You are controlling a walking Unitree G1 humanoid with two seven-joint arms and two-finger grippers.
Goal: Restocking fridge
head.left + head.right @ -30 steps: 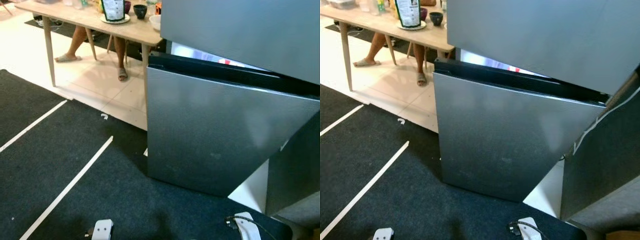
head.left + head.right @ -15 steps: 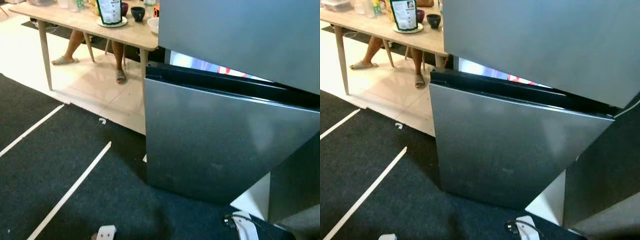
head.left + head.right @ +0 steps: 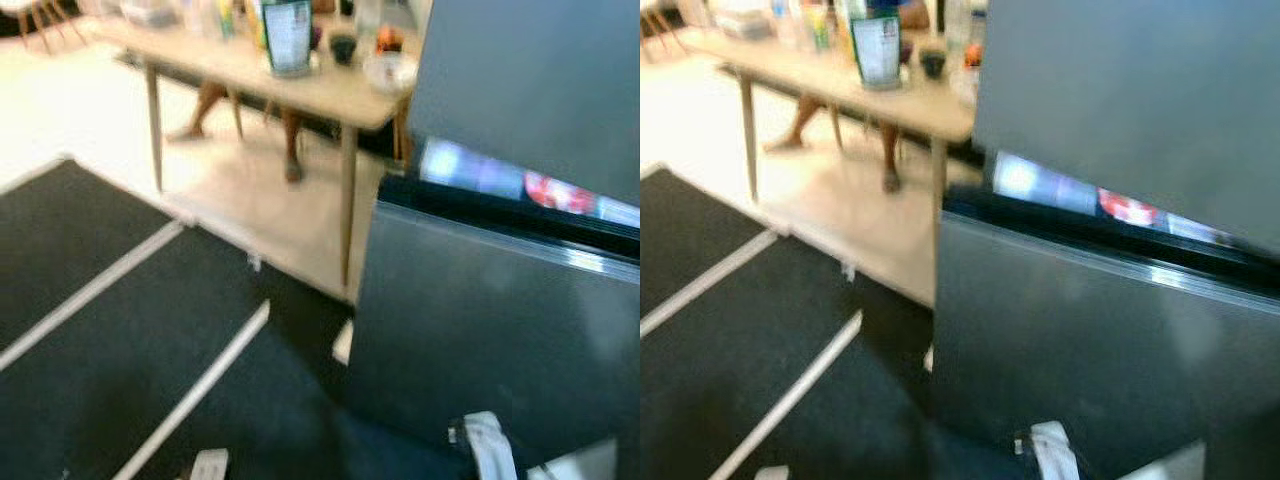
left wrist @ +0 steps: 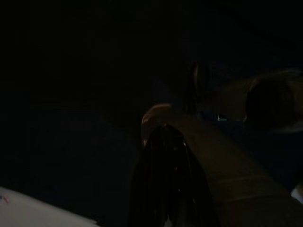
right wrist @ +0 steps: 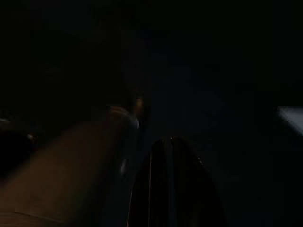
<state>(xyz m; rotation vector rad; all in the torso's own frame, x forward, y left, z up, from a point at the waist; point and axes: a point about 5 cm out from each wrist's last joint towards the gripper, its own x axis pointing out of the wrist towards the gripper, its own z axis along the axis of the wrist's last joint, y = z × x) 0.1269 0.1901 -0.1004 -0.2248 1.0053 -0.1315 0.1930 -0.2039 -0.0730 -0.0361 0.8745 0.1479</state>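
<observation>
The grey fridge stands before me at the right, blurred in the eye views. Its upper door is closed. The lower door stands ajar, and a lit gap above it shows something red inside. Both arms hang low: the left arm's white wrist part and the right arm's sit at the picture's lower edge. In the dark wrist views the left gripper and the right gripper each look like one black wedge, fingers together, holding nothing.
A wooden table stands left of the fridge with a tall package, bowls and containers on it. A person's legs show under it. White tape lines cross the dark carpet in front.
The whole picture has shifted and blurred, so the camera has moved; the fridge now sits further right. The fridge doors keep their positions, but both arms have moved.
</observation>
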